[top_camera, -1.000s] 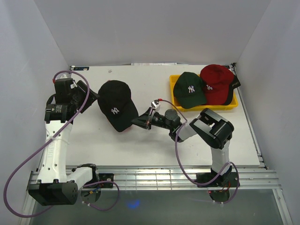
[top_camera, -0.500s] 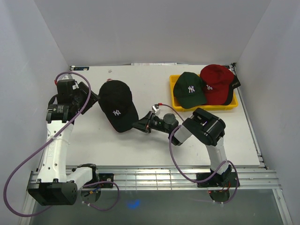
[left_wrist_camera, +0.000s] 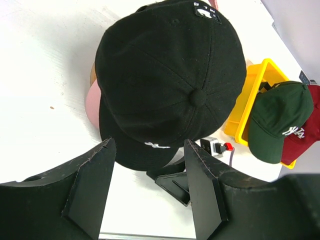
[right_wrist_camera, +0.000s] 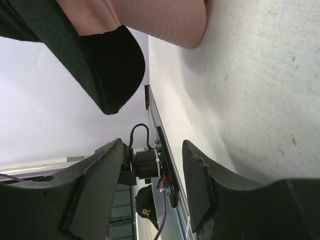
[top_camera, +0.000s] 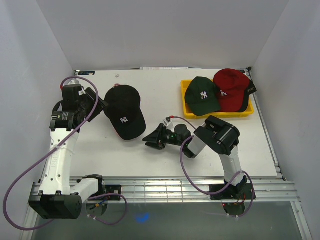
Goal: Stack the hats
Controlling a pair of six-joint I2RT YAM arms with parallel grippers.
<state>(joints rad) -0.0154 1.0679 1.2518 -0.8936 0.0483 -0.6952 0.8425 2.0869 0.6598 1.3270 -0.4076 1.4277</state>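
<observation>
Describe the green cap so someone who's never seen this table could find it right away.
At the far right of the white table sits a shallow yellow tray. Two caps lie in it; the green cap is the one nearer the table's middle, beside the red cap. It's the only dark green hat, with a white NY logo.

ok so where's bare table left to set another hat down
Bare table lies between the black cap and the yellow tray, and along the near edge between the left arm and right arm. The tray is crowded: the green cap and red cap fill it.
</observation>
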